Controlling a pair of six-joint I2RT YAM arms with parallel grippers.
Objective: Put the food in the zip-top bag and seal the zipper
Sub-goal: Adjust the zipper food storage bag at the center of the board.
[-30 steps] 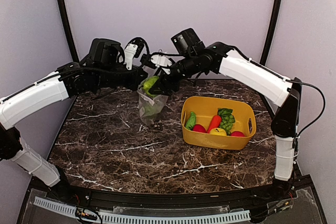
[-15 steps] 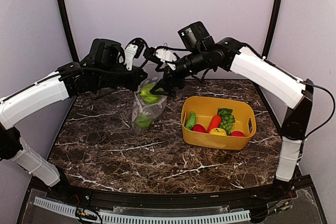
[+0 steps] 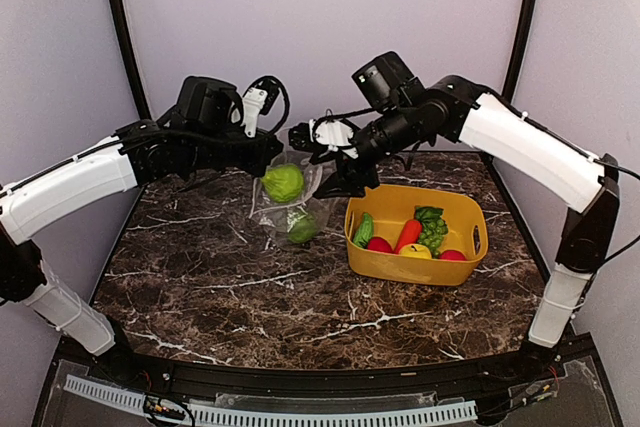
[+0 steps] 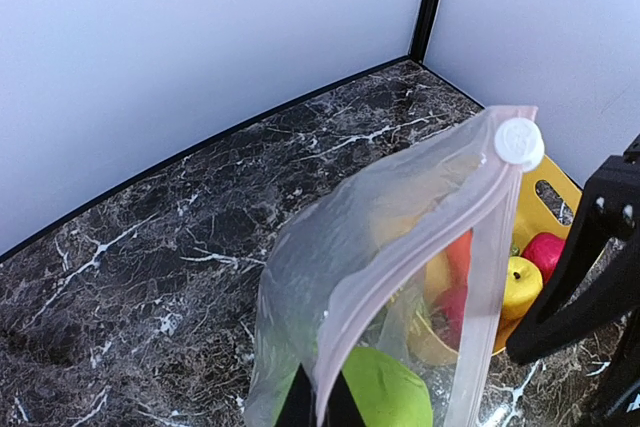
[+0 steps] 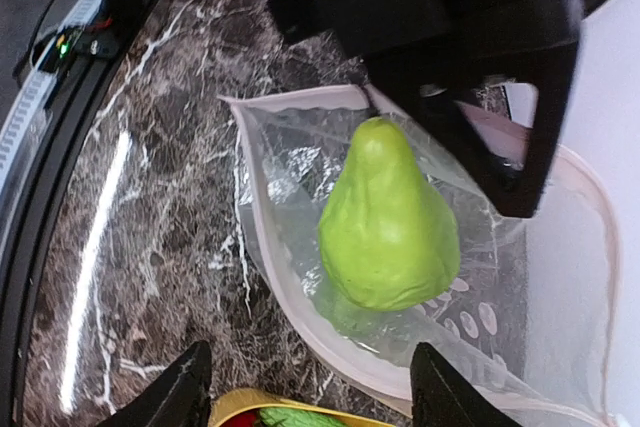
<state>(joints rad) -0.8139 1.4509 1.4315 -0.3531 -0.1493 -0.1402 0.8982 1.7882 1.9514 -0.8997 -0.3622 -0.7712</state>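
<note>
Two hazards dominate, and both end on the marble table [image 3: 200, 277]: any piece that escapes will roll across it, possibly out of reach. The yellow basket [image 3: 470, 267] sits right of centre and holds the food not yet bagged: a cucumber [image 3: 362, 229], a carrot [image 3: 408, 234], leafy greens [image 3: 432, 225], a yellow apple [image 3: 415, 250] and red balls [image 3: 379, 244]. The zip-top bag [image 3: 270, 209] hangs just left of the basket, suspended from the one spot where the left gripper [image 4: 318, 409] is pinched on its mouth edge. Whether its bottom rests on the table cannot be told. A single-point hold on floppy film is the main risk: added weight may pull the edge out of the fingers, or let the mouth sag closed before the next piece arrives. The right gripper [image 5: 312, 349] hovers beside the mouth with its fingers spread and nothing between them. A careless sweep toward the basket could snag the film and tip the contents. A green pear-shaped piece [image 5: 390, 227] sits high in the bag, near the opening and above a second green piece [image 3: 302, 227]; a tilt could spill it. The zipper [image 4: 488, 277] stands parted, with the slider [image 4: 519, 143] at the far end. Film or food caught in the track would prevent sealing.
</note>
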